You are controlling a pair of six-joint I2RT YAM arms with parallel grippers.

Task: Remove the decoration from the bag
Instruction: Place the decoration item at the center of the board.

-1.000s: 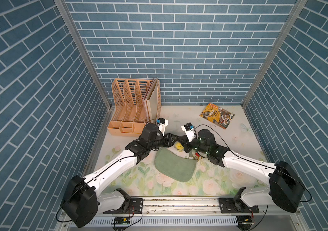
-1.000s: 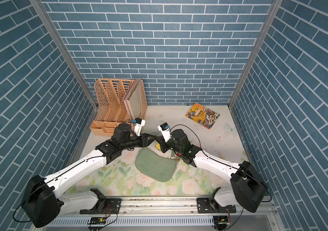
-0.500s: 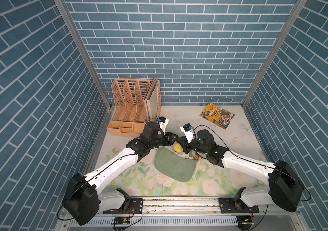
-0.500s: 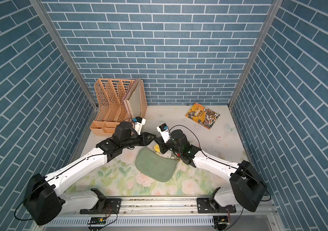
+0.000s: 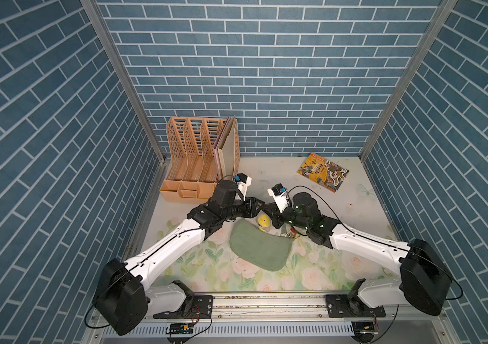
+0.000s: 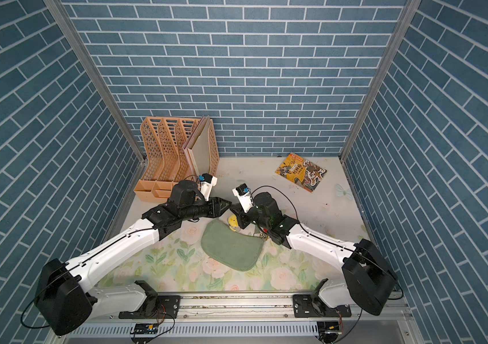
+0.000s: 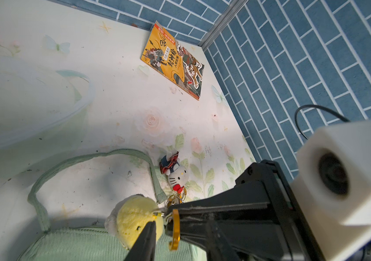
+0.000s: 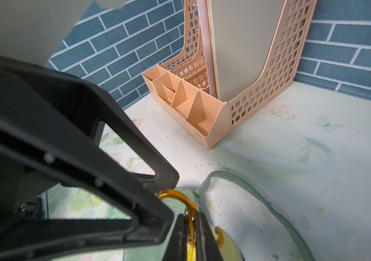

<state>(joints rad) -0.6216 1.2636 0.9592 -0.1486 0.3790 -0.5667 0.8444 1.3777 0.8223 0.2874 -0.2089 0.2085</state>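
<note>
A charm [image 7: 176, 177], the little white cat with its red bow, lies on the desk [image 7: 112, 90] just right of the far end of the bag's strap [image 7: 89, 156]. Its gold hook sits in the cluster of rings there. It looks hooked on, though I cannot make out the link itself. Neither of my tools touches it. In the top views my right arm hides most of it.

The bag [image 5: 260, 248] lies flat, near and centre. A yellow plush [image 7: 134, 222] hangs in the air above its far edge, and that is where both my tools meet. My right tool [image 8: 191, 222] is pinched tight on the gold clasp [image 8: 180, 198] that holds that plush.

What has changed is on the left. In the last second my left tool [image 6: 226, 205] has eased its jaws apart while hardly shifting its place. They now stand open either side of the clasp's loop, gripping nothing. The right has kept its pinch throughout.

I read that as a release: the clasp is now in my right tool alone. This hook seems to belong to the yellow plush, not the cat, so the plush is the decoration I am working on.

Farther out, the book [image 5: 322, 172] lies far right and the file rack [image 5: 198, 158] stands far left, both well apart from the work.
</note>
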